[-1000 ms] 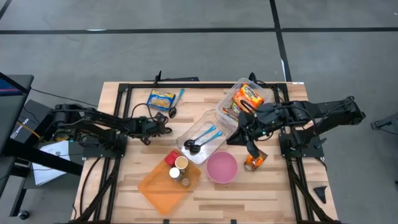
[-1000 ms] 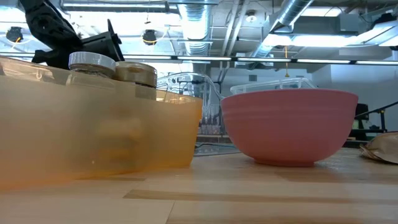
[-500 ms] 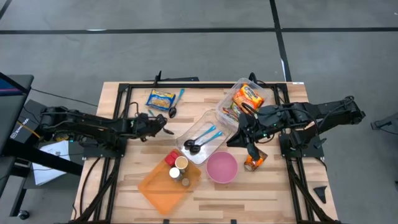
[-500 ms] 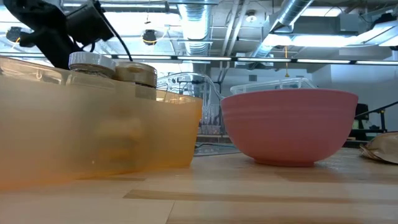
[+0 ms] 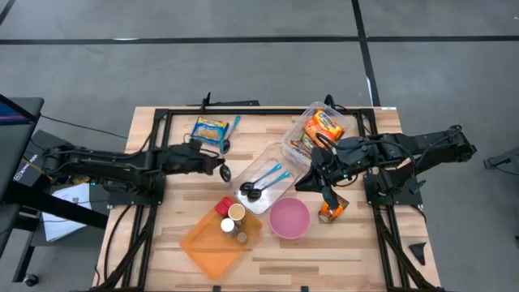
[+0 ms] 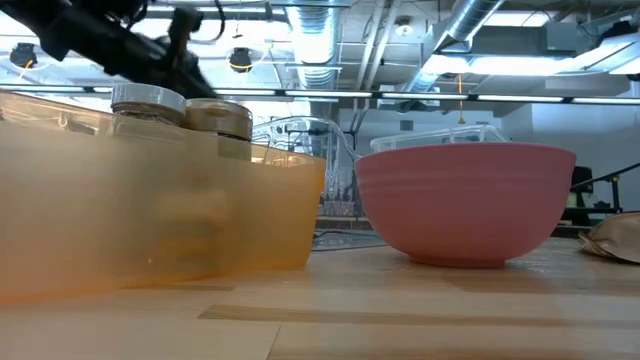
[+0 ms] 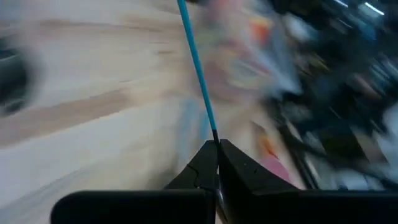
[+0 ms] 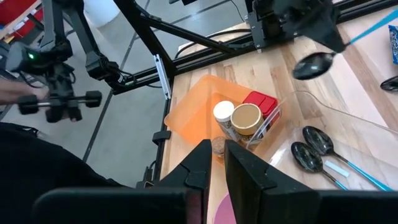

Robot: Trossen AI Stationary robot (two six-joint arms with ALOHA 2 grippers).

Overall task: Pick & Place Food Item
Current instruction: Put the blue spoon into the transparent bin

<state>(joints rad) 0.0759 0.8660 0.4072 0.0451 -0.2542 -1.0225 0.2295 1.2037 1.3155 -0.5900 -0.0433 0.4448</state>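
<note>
My left gripper [image 5: 217, 165] is shut on a spoon [image 8: 314, 62] that has a dark bowl and a blue handle. It holds the spoon above the table, between the yellow food packet [image 5: 210, 130] and the clear tray [image 5: 276, 158]. Two spoons [image 5: 261, 185] lie in that tray. Another spoon [image 5: 226, 146] lies beside the yellow packet. My right gripper [image 8: 217, 152] hangs high over the table's right half, fingers nearly together with nothing between them. An orange food packet [image 5: 331, 212] lies on the table below it. My left gripper pinches the spoon's handle [image 7: 214, 135] between its two fingertips, where the blue handle meets the dark neck. The blue handle runs on ahead of the fingers. The bowl [image 5: 225, 173] sticks out to the side, and the spoon is lifted clear of the table.
A pink bowl [image 5: 289, 219] stands near the front, with an orange bin [image 5: 203, 243] of jars [image 5: 234, 217] to its left. A clear container [image 5: 345, 123] with orange packets sits at the far right. A black frame [image 5: 243, 112] runs along the table edges.
My left gripper has risen from the table and tilted up from pointing down to pointing outward, staying shut. The spoon has come up with it, and its dark bowl now shows beside the fingers.
</note>
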